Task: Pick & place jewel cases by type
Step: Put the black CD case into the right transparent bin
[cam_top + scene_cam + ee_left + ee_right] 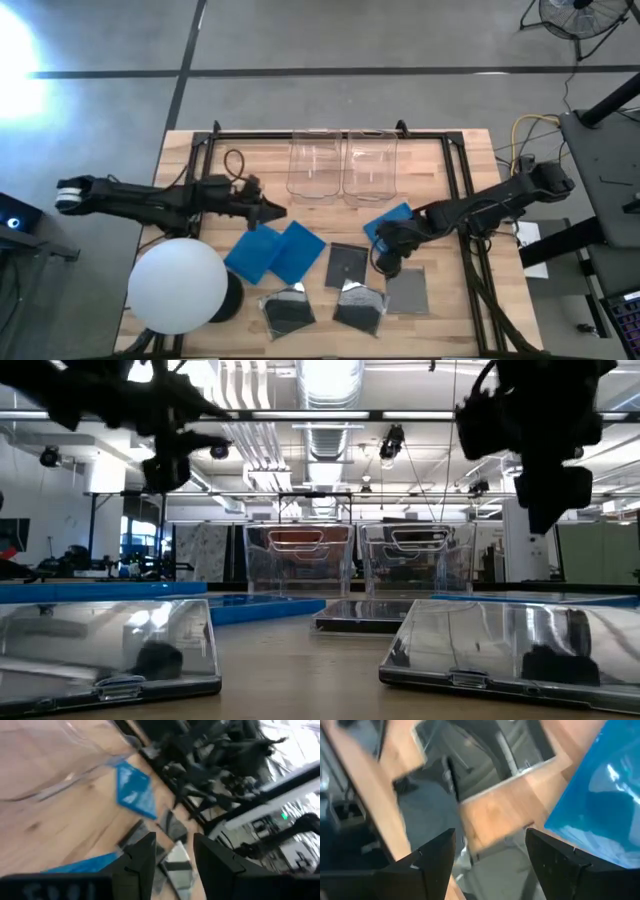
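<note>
Right pincer (386,262) spread, grasping nothing, over the cases — both clear bins (343,165) hold nothing.

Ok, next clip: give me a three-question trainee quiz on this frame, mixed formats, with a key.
1. True or false: both clear bins hold no jewel cases yet.
2. Multiple choice: how many blue cases are on the table? A) one B) three C) five
3. Fill in: the right gripper hovers open near the blue case on the right, while the left gripper is ____ above the two overlapping blue cases.

Key
1. True: both bins look empty in the high view.
2. B: two overlap left of centre, one lies near the right gripper.
3. Open, holding nothing.
</note>
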